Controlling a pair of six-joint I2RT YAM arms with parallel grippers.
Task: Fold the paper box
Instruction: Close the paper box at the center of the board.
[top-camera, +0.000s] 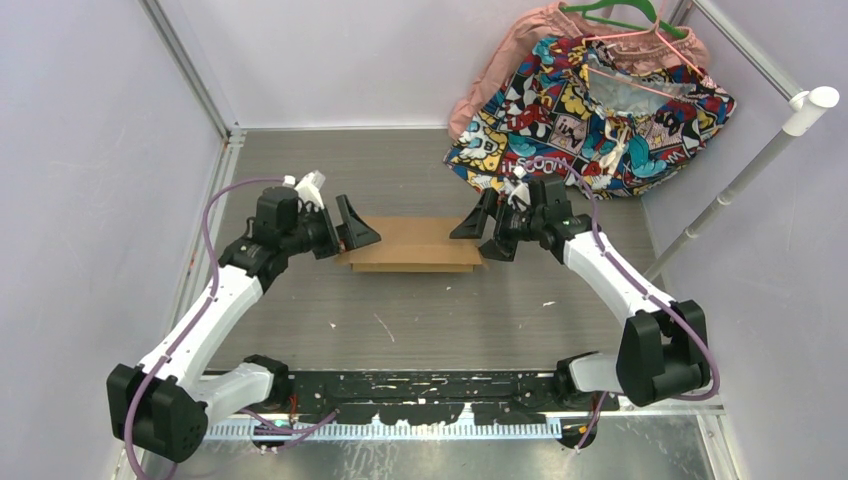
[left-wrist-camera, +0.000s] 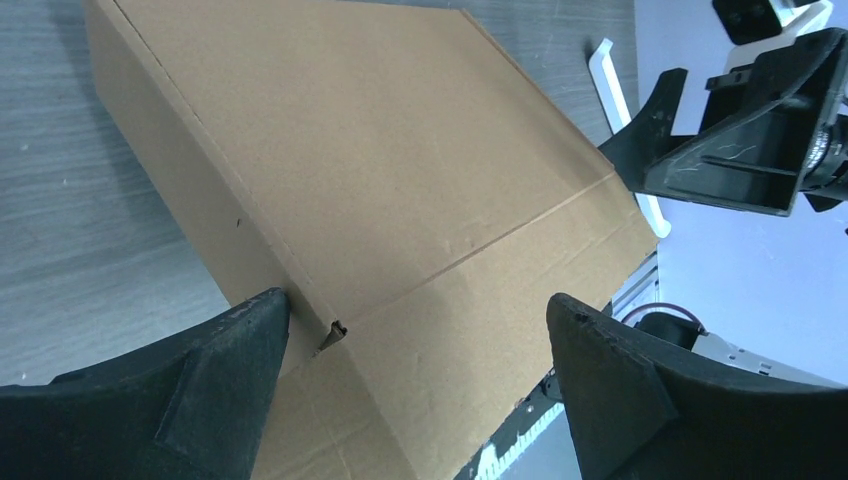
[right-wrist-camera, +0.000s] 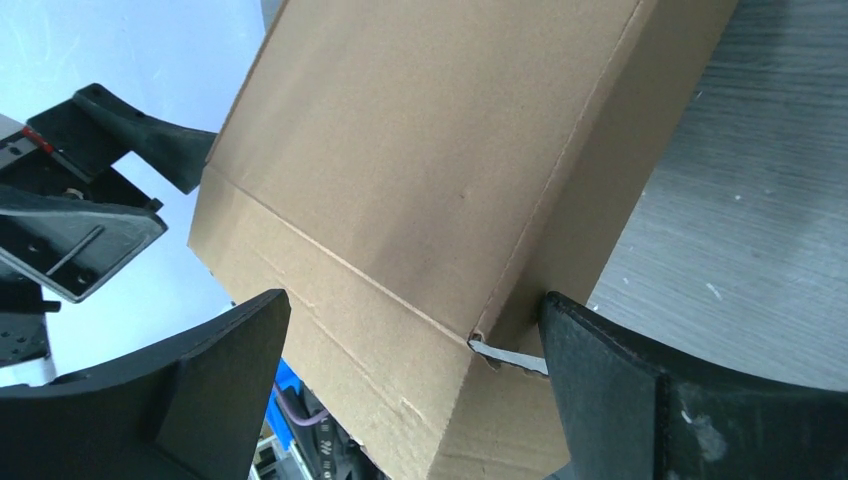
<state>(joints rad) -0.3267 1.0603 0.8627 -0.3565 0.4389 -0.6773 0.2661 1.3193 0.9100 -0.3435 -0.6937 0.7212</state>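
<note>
The paper box (top-camera: 415, 243) was held up off the desk (top-camera: 400, 330), a shallow closed mailer, so the folding looked nearly finished. The left gripper (top-camera: 357, 227) hung at its left end and the right gripper (top-camera: 477, 222) at its right end, both with jaws wide, holding the box up between them. The next move probably called for pressing the lid down or tucking in a loose corner. Only the wrist views showed a small tab (left-wrist-camera: 334, 334) poking out at the box's side wall. Only the overhead view showed the comic-print cloth (top-camera: 590, 110) beyond the box.
</note>
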